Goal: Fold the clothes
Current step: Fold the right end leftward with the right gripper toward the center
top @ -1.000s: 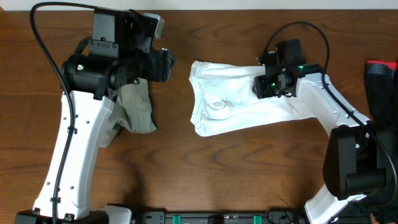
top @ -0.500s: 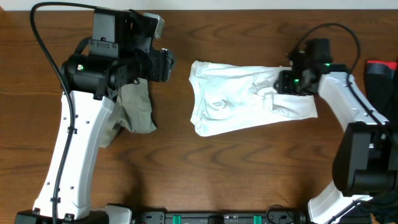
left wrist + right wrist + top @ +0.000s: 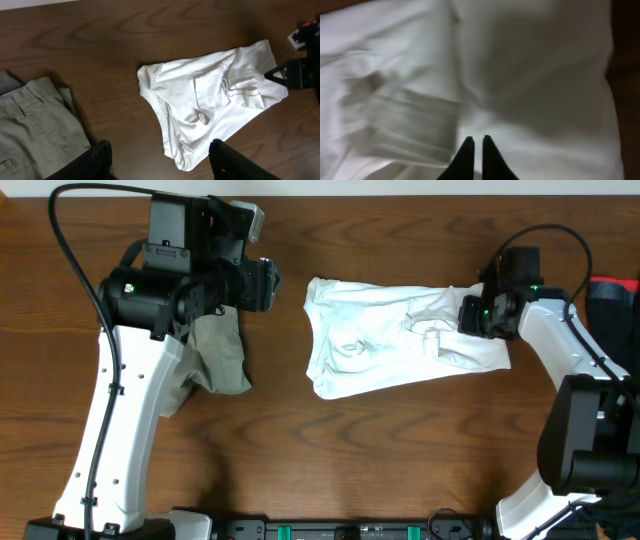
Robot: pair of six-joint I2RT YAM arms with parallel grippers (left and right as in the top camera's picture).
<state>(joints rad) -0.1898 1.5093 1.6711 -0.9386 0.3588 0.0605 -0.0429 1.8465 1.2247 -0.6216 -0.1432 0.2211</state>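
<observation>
Two arms stand at the brown table point(image 3: 400, 465), where the white T-shirt point(image 3: 365, 355) lies folded into a long, fairly flat strip on the wood. The right pincer point(image 3: 476, 146) sits on the right end of the shirt with its tips narrowed to a mere sliver against the cloth, though I cannot tell whether a fold is caught between them. The left pincer point(image 3: 160, 147) hangs spread wide and empty, well to the left of the shirt, where the khaki shorts point(image 3: 225, 360) also lie, and a dark garment point(image 3: 612, 315) lies to the right of the shirt.
</observation>
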